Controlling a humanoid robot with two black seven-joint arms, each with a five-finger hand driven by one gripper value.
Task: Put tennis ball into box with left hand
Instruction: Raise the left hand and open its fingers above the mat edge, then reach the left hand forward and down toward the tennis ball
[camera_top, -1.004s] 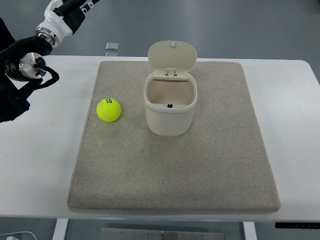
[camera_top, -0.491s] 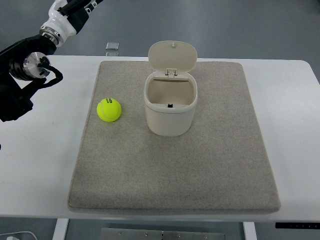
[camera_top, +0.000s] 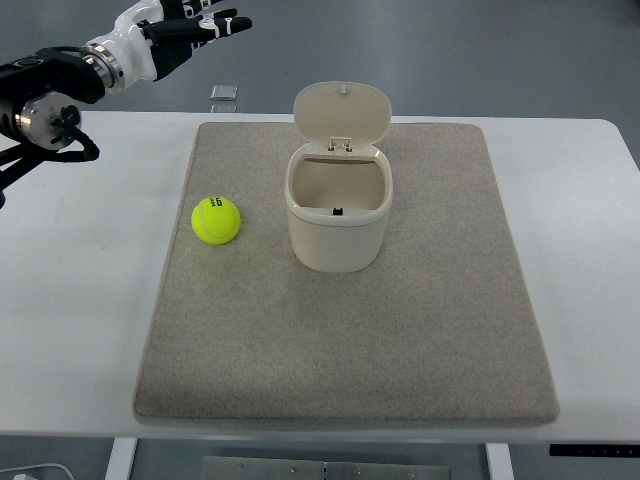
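A yellow-green tennis ball (camera_top: 216, 219) lies on the left part of the grey mat (camera_top: 430, 340). To its right stands a cream box (camera_top: 338, 208) with its hinged lid tipped up at the back and its inside bare. My left hand (camera_top: 196, 27) is high at the top left, beyond the table's far edge, well above and behind the ball. Its fingers are stretched out towards the right and hold nothing. The black and white left arm runs in from the left edge.
The mat lies on a white table (camera_top: 80, 290). A small grey square object (camera_top: 224, 93) sits on the floor past the table's far edge. My right arm does not show.
My left arm has swung to the right. The hand, partly out of frame before, now shows at the top with fingers extended. Ball and box have not moved.
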